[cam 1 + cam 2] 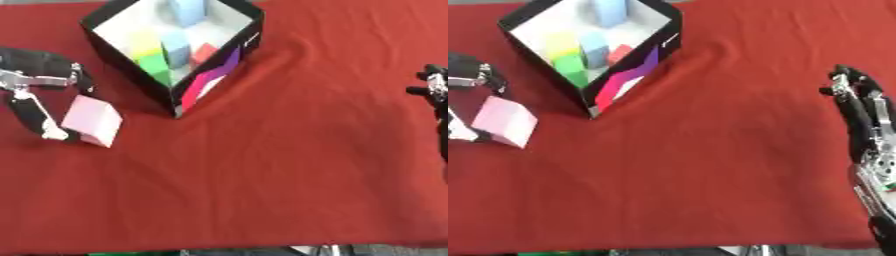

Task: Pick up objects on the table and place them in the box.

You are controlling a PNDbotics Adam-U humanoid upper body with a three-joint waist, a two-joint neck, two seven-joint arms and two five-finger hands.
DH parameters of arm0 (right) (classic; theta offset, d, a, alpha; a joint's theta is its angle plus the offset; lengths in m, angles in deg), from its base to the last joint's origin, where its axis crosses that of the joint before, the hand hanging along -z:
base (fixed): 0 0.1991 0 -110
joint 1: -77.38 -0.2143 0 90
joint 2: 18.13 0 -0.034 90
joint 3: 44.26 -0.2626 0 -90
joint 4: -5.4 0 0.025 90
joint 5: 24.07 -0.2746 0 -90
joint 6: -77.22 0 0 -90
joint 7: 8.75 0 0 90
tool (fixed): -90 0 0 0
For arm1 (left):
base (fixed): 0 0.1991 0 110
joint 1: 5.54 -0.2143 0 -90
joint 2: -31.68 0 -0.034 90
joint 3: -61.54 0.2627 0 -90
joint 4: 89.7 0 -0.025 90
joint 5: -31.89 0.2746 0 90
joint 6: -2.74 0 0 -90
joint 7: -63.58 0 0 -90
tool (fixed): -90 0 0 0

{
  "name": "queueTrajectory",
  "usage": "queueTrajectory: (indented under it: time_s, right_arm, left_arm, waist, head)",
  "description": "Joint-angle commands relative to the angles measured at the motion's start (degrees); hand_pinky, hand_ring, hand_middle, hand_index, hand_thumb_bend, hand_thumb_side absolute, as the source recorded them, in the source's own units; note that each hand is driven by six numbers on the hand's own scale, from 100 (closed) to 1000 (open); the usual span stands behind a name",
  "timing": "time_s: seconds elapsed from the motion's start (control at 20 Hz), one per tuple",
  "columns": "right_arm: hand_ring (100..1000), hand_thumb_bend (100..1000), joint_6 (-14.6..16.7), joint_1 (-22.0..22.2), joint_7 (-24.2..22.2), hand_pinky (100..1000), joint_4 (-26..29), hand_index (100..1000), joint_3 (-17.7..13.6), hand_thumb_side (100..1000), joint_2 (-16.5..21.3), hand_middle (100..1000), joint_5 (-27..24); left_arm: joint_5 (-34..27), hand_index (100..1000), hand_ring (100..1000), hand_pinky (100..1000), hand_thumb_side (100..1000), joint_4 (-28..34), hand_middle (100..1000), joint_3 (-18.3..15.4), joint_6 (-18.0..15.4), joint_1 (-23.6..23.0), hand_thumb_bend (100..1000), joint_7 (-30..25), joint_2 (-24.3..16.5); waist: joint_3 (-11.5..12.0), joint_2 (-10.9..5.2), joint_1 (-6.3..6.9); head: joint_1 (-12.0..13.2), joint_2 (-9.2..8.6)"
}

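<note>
A pale pink block (92,120) is held above the red cloth to the left of the box. My left hand (35,87) reaches in from the left edge and is curled round it: one finger (35,115) runs down its left side and another (84,80) sits just above it. The box (213,75) is black outside and white inside, and stands at the top, turned corner-on. Inside it are a green block (156,64), a yellow one (144,47), a red one (204,51) and light blue ones (178,47). My right hand (866,120) rests open at the right edge, fingers up.
The red cloth (280,165) covers the whole table, with slight folds near the box. Its front edge runs along the bottom of the views, where a strip of floor shows.
</note>
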Motion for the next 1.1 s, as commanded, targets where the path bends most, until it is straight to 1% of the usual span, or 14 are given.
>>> queueTrajectory:
  time_s: [0.05,0.2,0.25,0.3,0.35,0.5,0.55,0.6,0.7,0.75,0.9,0.95,1.0,1.1]
  right_arm:
    - [724,100,0.1,-0.1,0.1,1000,0.4,821,-0.6,592,1.2,775,0.5]
    - [724,100,0.1,0.1,0.2,1000,0.5,821,-0.8,591,1.5,775,0.5]
    - [724,100,0.1,0.1,0.2,1000,0.6,821,-0.8,589,1.6,775,0.4]
    - [724,100,0.1,0.0,0.2,1000,0.6,821,-0.8,588,1.7,775,0.3]
    - [724,100,0.1,0.0,0.1,1000,0.8,821,-0.8,584,1.8,775,0.2]
    - [724,100,0.0,-0.6,-0.2,1000,1.3,821,-0.7,579,2.1,775,-0.2]
    - [724,100,0.0,-0.8,-0.3,1000,1.5,821,-0.6,580,2.1,776,-0.4]
    - [724,100,-0.1,-1.1,-0.5,1000,1.7,821,-0.4,575,2.1,776,-0.6]
    - [724,100,-0.3,-1.7,-0.9,1000,2.1,821,-0.2,573,2.1,776,-0.8]
    - [724,100,-0.3,-2.1,-1.0,1000,2.3,821,-0.1,573,2.0,776,-0.9]
    - [724,100,-0.5,-2.6,-1.1,1000,2.3,821,0.1,577,1.7,776,-1.1]
    - [724,100,-0.5,-2.7,-1.1,1000,2.3,821,0.1,570,1.7,776,-1.1]
    - [724,100,-0.5,-2.7,-1.1,1000,2.2,821,0.1,581,1.6,776,-1.1]
    - [724,100,-0.5,-2.8,-1.0,1000,1.9,821,0.1,583,1.4,776,-1.1]
  left_arm:
    - [-5.0,510,582,644,126,5.8,462,-4.5,-9.0,0.9,273,-7.5,-3.1]
    - [-9.9,516,583,645,104,9.9,466,-8.2,-6.4,3.1,294,-5.6,-3.0]
    - [-11.0,517,580,643,100,10.2,467,-9.3,-5.3,4.8,334,-5.0,-2.3]
    - [-11.4,517,580,642,100,9.4,468,-10.2,-4.1,7.1,349,-4.3,-1.1]
    - [-11.1,519,579,639,100,7.8,469,-10.9,-3.0,9.7,381,-3.9,0.6]
    - [-7.0,518,578,638,100,-2.0,472,-11.8,-1.6,17.5,372,-2.2,7.4]
    - [-4.6,523,575,640,100,-6.3,476,-12.2,-1.9,19.8,369,-1.2,10.2]
    - [-1.7,525,578,645,100,-10.8,477,-12.8,-2.6,21.8,399,0.2,12.9]
    - [5.2,530,587,659,100,-18.8,484,-13.8,-5.5,24.6,428,3.7,17.5]
    - [8.6,529,592,664,100,-22.1,487,-14.4,-7.3,25.4,461,5.6,19.4]
    - [18.6,531,597,669,100,-28.9,492,-15.1,-11.7,26.1,464,11.1,22.8]
    - [21.3,535,601,672,100,-30.4,497,-15.2,-12.7,26.0,528,12.6,23.3]
    - [23.5,537,603,674,103,-31.7,500,-15.2,-13.5,25.9,452,13.9,23.8]
    - [26.7,574,626,692,123,-33.6,532,-15.6,-14.2,25.6,432,16.2,24.5]
  waist:
    - [0.2,-0.99,-0.05]
    - [0.4,-1.24,0.1]
    - [0.5,-1.42,0.14]
    - [0.6,-1.61,0.16]
    - [0.6,-1.83,0.16]
    - [0.6,-2.36,0.03]
    - [0.6,-2.5,-0.08]
    - [0.5,-2.59,-0.2]
    - [0.1,-2.56,-0.34]
    - [-0.1,-2.43,-0.36]
    - [-0.7,-2.01,-0.31]
    - [-0.8,-1.91,-0.23]
    - [-0.9,-1.8,-0.14]
    - [-1.0,-1.67,-0.03]
  head:
    - [-0.3,-0.22]
    - [-0.6,-0.17]
    - [-0.8,-0.08]
    - [-1.0,0.01]
    - [-1.0,0.05]
    - [-0.5,0.1]
    - [-0.2,0.12]
    - [0.0,0.07]
    - [0.6,-0.09]
    - [0.8,-0.26]
    - [1.0,-0.57]
    - [1.0,-0.59]
    - [1.1,-0.61]
    - [1.1,-0.6]
